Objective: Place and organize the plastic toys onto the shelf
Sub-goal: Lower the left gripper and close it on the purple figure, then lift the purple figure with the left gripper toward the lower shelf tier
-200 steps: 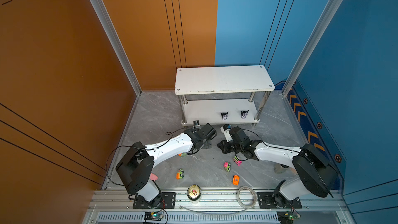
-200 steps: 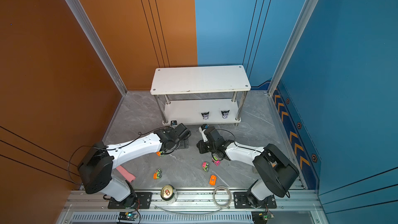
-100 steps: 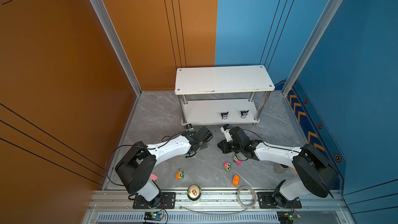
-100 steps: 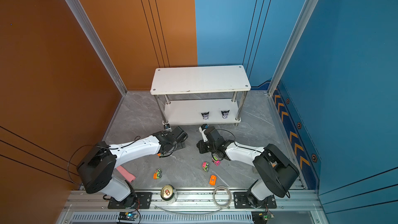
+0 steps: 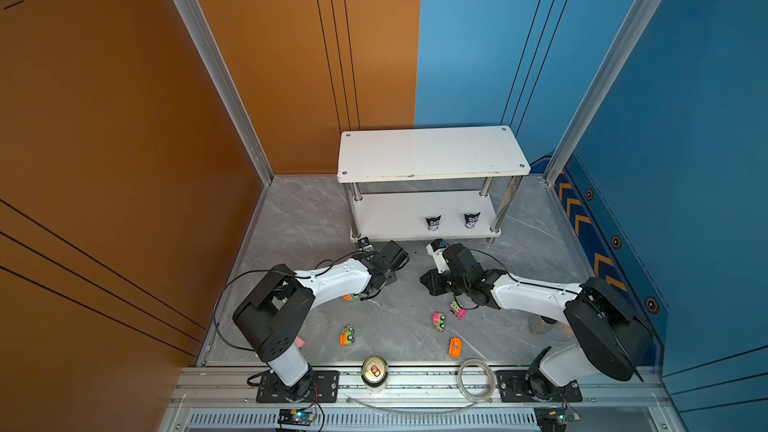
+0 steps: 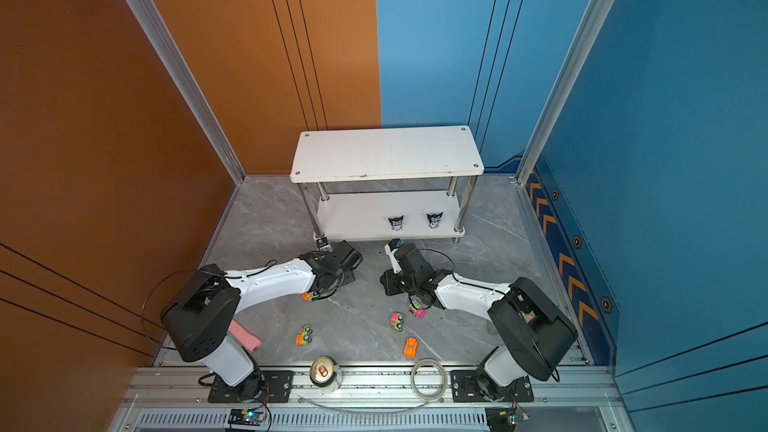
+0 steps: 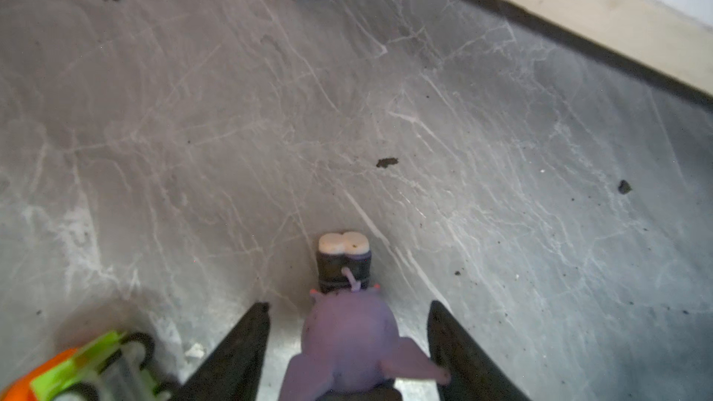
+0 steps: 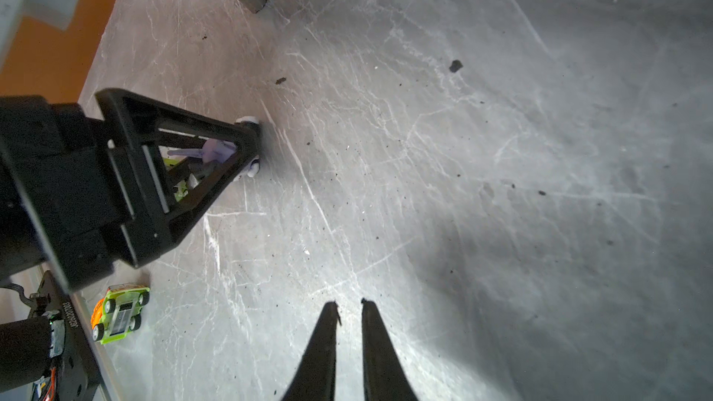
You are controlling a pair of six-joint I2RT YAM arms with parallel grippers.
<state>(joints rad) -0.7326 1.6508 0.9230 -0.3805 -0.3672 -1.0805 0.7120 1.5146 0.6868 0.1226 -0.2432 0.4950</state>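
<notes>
Left gripper (image 7: 349,303) is down low on the grey floor (image 7: 193,109) with its jaws spread, one finger on each side of a purple figurine (image 7: 349,337). The toy is lying flat with its white feet pointing away from the wrist. Floor shows between the toy and one finger, and a pointy ear sits right up against the other finger, so it's straddling the thing rather than pinching it. An orange-and-green car (image 7: 88,368) sits just beside that gripper. Right gripper (image 8: 349,302) has its tips pinched almost together, with only a thin slit between them and nothing in it, aimed at bare floor. In both top views the two grippers sit near each other, just in front of the white shelf (image 5: 432,153), which stands at the back by the walls. Two more figurines (image 5: 433,222) (image 5: 471,220) stand upright on its lower tier, toward the right end. The rest of the cars are on the floor: two pink-and-green cars (image 5: 438,321) (image 5: 458,310) close together by the right arm, a second orange-and-green car (image 5: 347,335) nearer the left arm's base, and a plain orange car (image 5: 455,347) toward the front. A drink can (image 5: 374,371) and a clear tape ring (image 5: 476,374) sit on the metal rail up front.
</notes>
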